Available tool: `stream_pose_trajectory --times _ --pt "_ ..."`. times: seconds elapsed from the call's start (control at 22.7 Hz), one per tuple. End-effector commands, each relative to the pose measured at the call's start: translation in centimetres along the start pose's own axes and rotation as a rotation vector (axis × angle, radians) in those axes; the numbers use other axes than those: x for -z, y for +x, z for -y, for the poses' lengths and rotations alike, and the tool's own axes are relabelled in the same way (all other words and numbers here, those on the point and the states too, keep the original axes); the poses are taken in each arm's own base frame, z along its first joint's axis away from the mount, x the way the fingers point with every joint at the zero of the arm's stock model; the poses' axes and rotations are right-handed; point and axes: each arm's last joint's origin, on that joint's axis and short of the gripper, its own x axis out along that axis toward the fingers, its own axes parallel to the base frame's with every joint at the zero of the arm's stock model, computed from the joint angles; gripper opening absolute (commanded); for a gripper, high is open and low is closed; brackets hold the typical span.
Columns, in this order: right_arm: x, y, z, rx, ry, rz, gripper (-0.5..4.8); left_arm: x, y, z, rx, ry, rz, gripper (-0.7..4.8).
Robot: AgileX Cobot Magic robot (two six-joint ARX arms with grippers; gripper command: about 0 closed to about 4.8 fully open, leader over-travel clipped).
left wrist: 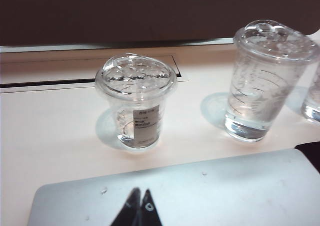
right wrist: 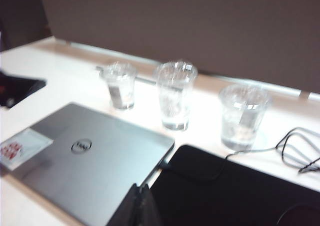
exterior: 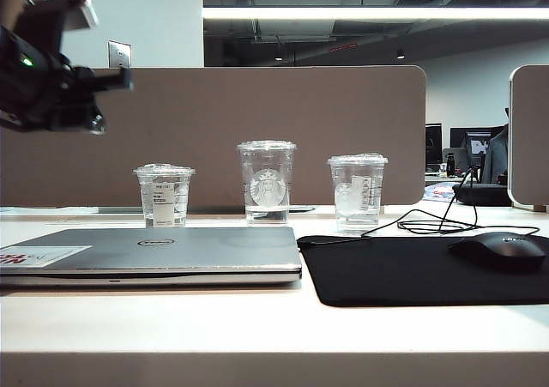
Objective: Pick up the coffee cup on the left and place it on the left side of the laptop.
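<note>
The coffee cup (exterior: pixel 164 195) is the short clear lidded cup with a white label, upright on the table behind the laptop (exterior: pixel 154 254). My left arm (exterior: pixel 43 87) hangs high at the far left of the exterior view, above and to the left of the cup. In the left wrist view my left gripper (left wrist: pixel 141 192) is shut and empty over the laptop lid (left wrist: pixel 200 191), with the coffee cup (left wrist: pixel 136 103) just beyond it. My right gripper (right wrist: pixel 140 187) is also shut and empty, above the laptop's (right wrist: pixel 95 156) edge next to the mouse pad. The coffee cup (right wrist: pixel 119 85) stands far from it.
A taller Starbucks cup (exterior: pixel 267 181) and a mid-height cup (exterior: pixel 357 191) stand in a row to the right of the coffee cup. A black mouse pad (exterior: pixel 412 271) with a black mouse (exterior: pixel 502 250) and a cable (exterior: pixel 429 224) lies right of the laptop. A brown partition (exterior: pixel 257 112) backs the table.
</note>
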Motion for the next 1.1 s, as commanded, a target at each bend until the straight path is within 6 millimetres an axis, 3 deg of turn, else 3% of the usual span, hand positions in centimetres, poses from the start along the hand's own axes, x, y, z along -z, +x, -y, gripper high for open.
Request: stream_pose_trajectory --times 0.04,0.13,0.18,0.26,0.31,0.66,1.1 --pt "-0.2 -0.1 -0.2 -0.015 0.001 -0.004 -0.03 -0.4 1.6 0.2 0.005 0.0 0.018 -0.06" --pt "-0.1 -0.1 -0.3 -0.018 0.001 -0.009 -0.03 -0.6 3.5 0.3 0.005 0.001 0.008 -0.04" --pt "-0.1 -0.1 -0.3 -0.018 0.001 -0.013 -0.03 -0.6 4.5 0.4 0.004 0.001 0.002 0.57" --pt "0.0 -0.1 -0.3 -0.017 0.001 -0.014 -0.03 -0.6 5.6 0.5 0.004 0.001 -0.007 2.83" --pt "-0.1 -0.1 -0.3 -0.017 0.001 -0.012 -0.03 -0.4 6.5 0.6 -0.001 0.001 -0.018 4.79" --pt "0.0 -0.1 -0.3 -0.019 0.001 -0.018 -0.03 1.5 10.9 0.8 -0.009 -0.111 -0.017 4.79" --pt "0.0 -0.1 -0.3 -0.026 0.002 -0.02 -0.03 3.8 15.2 0.7 -0.08 -0.113 0.011 4.79"
